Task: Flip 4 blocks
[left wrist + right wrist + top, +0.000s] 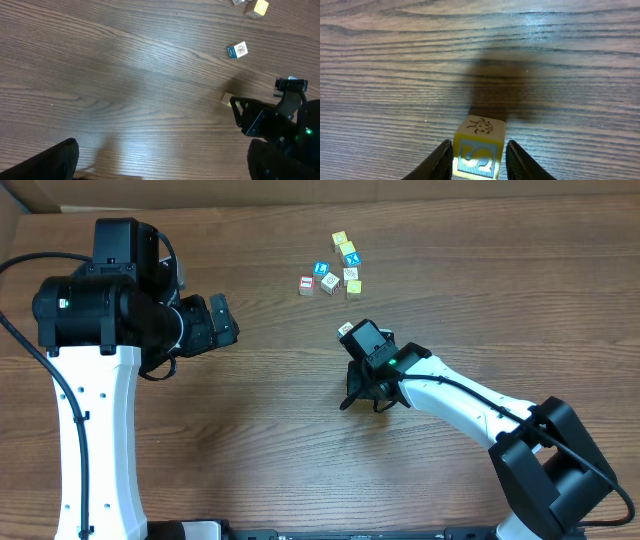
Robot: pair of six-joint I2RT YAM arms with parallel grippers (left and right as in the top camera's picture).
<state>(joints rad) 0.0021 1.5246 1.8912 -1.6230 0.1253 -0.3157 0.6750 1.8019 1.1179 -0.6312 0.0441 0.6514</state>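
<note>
The right gripper (480, 146) is hovering near the worktop's middle. Its fingers (440, 163) are bracketing 2 opposite sides of the yellow block (480, 131), touching or nearly so; I cannot tell whether they are pinching yet. The cube is looking like smooth painted wood, sharp-edged, so squeezing squarely mid-face before rolling seems wise. Most of the other blocks (335, 272) are sitting toward the far edge. The left gripper (232, 323) is hanging spread wide.

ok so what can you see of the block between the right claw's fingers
The block is a small wooden cube. The face toward the wrist camera has a yellow border around a pale blue panel with a yellow character; the adjoining face is bare pale wood with a brown drawing. It sits inside the right claw, whose fingers seem to touch both sides, over the table.
</note>
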